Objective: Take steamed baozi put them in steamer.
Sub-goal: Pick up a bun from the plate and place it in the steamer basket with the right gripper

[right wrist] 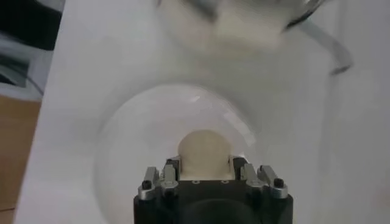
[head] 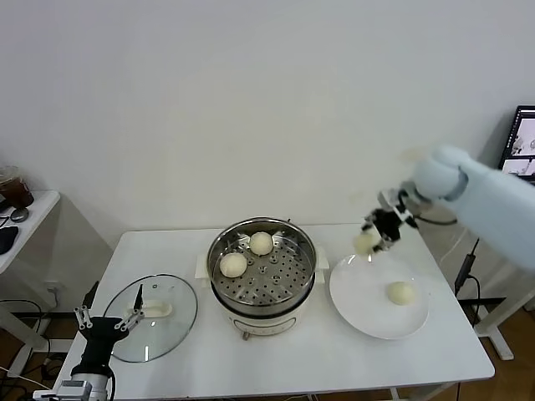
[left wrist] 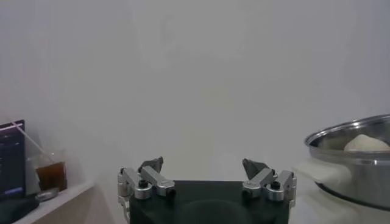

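Two cream-white baozi lie on the perforated tray of the shiny steamer at the table's middle. A third baozi rests on the white plate to the right. My right gripper is shut on a fourth baozi, held in the air above the plate's far left rim; in the right wrist view this baozi fills the gap between the fingers. My left gripper waits open at the table's front left corner; in the left wrist view it is empty, with the steamer far off.
A round glass lid with a white handle lies flat left of the steamer, close to the left gripper. A side table with a dark cup stands at far left, a monitor at far right.
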### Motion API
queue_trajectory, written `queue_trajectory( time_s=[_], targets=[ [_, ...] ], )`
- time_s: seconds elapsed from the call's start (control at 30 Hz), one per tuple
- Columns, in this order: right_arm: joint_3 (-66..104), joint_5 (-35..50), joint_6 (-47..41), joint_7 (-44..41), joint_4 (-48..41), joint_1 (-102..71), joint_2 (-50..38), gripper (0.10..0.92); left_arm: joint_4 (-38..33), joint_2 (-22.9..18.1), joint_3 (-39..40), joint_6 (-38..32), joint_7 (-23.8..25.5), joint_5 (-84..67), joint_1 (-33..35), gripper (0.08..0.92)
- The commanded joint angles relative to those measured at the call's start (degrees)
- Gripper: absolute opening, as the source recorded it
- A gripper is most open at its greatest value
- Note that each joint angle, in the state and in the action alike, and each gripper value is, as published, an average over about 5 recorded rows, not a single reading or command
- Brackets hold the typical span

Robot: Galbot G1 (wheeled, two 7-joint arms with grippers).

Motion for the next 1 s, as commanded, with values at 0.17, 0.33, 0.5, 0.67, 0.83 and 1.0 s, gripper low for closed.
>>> queue_trajectory(
  time_s=[0.17,0.33,0.5,0.67,0.83,1.0],
  targets=[
    [-16.9,9.5,14.7,0.4,4.1,18.5,21.0,0.525,-0.1,0.3,-1.0,0.0,0.1,-0.6,0.3,0.823],
    [-22.0,6.2,22.9,4.0,2.8,14.5,28.3,0.532,-0.2,0.1,-1.9,0.0,0.1,-0.7,0.5,0.823],
    [-23.9,-1.5,29.6,7.3,1.3,10.9,32.7,0.540,-0.6,-0.2,-2.5,0.0,0.1,-0.8,0.9,0.823],
    [-23.6,-9.3,33.1,9.5,-0.3,8.2,34.9,0.543,-0.6,-0.5,-2.9,-0.2,0.0,-0.9,0.9,0.823],
    [-23.1,-13.5,35.2,10.4,-0.6,6.0,34.8,0.543,-0.2,-0.7,-3.0,-0.5,0.0,-0.9,1.0,0.823],
    [-22.5,-16.7,36.6,10.9,-0.9,4.0,33.7,0.543,0.0,-0.8,-2.8,-0.5,0.0,-0.6,1.0,0.823]
  ],
)
